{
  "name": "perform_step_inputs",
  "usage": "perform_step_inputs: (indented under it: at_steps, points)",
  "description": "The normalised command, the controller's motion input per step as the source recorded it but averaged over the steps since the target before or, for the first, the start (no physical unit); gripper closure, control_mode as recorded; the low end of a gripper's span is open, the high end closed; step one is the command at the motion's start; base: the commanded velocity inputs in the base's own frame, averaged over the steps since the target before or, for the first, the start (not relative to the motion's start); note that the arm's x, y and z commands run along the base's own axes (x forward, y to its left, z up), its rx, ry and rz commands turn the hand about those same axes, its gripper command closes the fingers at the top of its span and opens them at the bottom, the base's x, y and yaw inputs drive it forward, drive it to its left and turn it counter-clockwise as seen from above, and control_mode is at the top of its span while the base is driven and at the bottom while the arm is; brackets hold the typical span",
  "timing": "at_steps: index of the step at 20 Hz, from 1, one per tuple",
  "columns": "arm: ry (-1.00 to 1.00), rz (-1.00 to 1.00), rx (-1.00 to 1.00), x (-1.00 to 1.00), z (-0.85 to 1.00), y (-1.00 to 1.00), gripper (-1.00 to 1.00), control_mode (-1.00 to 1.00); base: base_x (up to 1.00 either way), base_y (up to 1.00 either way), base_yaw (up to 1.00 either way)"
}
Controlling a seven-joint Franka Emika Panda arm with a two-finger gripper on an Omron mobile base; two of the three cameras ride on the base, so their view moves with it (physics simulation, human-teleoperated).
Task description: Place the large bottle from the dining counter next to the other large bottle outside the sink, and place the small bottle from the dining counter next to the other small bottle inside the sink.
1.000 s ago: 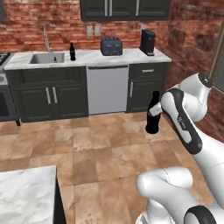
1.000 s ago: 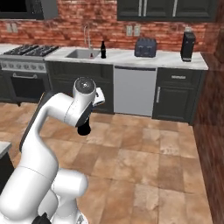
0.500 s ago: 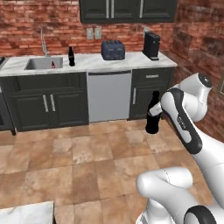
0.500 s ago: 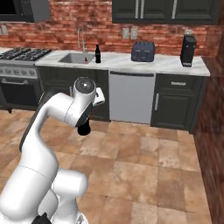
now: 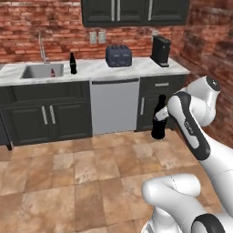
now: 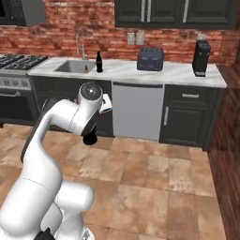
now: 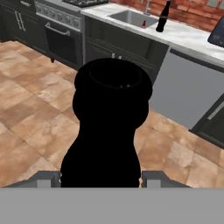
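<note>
**Operator:** Over on the left of the left base view, the sink point(image 5: 37, 71) sat in the counter point(image 5: 136, 67), and I could make out a small reddish bottle point(image 5: 53, 73) inside the basin. Just to the right of the sink, on the counter, the other large bottle point(image 5: 72, 63) stood upright.

**Supervisor:** And the one you were carrying?

**Operator:** Further right, out over the tiled floor point(image 5: 82, 173), the gripper point(image 5: 160, 119) was clamped on the large dark bottle point(image 5: 158, 119). It was upright and well short of the counter. From the hand view the bottle point(image 7: 109, 131) stood between the two finger tips point(image 7: 43, 179), close to the lens.

**Supervisor:** So how far along were you?

**Operator:** I judged it roughly the middle of the first half. The large bottle was picked up and in transit, but not yet set beside its twin. The dishwasher point(image 5: 114, 105), toaster point(image 5: 119, 55) and coffee machine point(image 5: 160, 50) were further right than the sink was, so the drop-off spot lay to the left of the arm.

**Supervisor:** What was left?

**Operator:** Setting this bottle down next to the one on the counter, then the whole small-bottle leg. I saw a single small bottle in the sink, so I took it that the second had not arrived yet. The dining counter was outside my views, so I couldn't confirm where that one stood.
</note>
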Motion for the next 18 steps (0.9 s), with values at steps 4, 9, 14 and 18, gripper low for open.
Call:
perform_step_inputs:
  at_steps: [4, 9, 14, 18]
  points:
    - [0.00, 0.00, 0.00, 0.00, 0.00, 0.00, 1.00, 1.00, 0.57, 0.00, -0.03]
    - [0.00, 0.00, 0.00, 0.00, 0.00, 0.00, 1.00, 1.00, 0.60, 0.01, -0.03]
    - [0.00, 0.00, 0.00, 0.00, 0.00, 0.00, 1.00, 1.00, 0.57, 0.07, -0.04]
    - [0.00, 0.00, 0.00, 0.00, 0.00, 0.00, 1.00, 1.00, 0.54, 0.12, -0.04]
